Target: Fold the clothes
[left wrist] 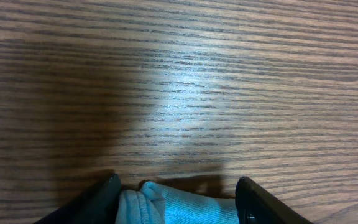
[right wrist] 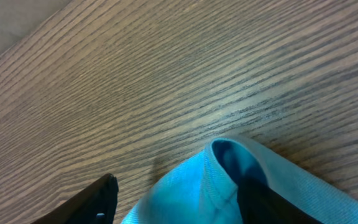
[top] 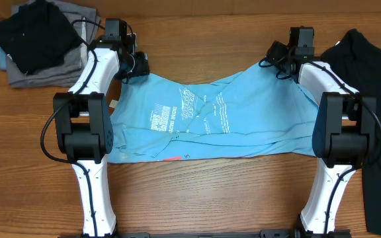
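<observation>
- T-shirt (top: 210, 122), light blue: spread lettering-up on counter (top: 197, 198), between both arms.
- Left gripper (left wrist: 178, 188): partly open, closing on bunched shirt edge.
- Right gripper (right wrist: 178, 185): partly open, closing on a shirt fold.

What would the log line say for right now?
left gripper: closing on T-shirt edge | right gripper: closing on T-shirt edge | T-shirt: spread between them on table

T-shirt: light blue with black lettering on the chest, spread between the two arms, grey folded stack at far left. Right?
The lettering on the T-shirt is white, not black; the overhead view shows it. The rest stands.
</observation>
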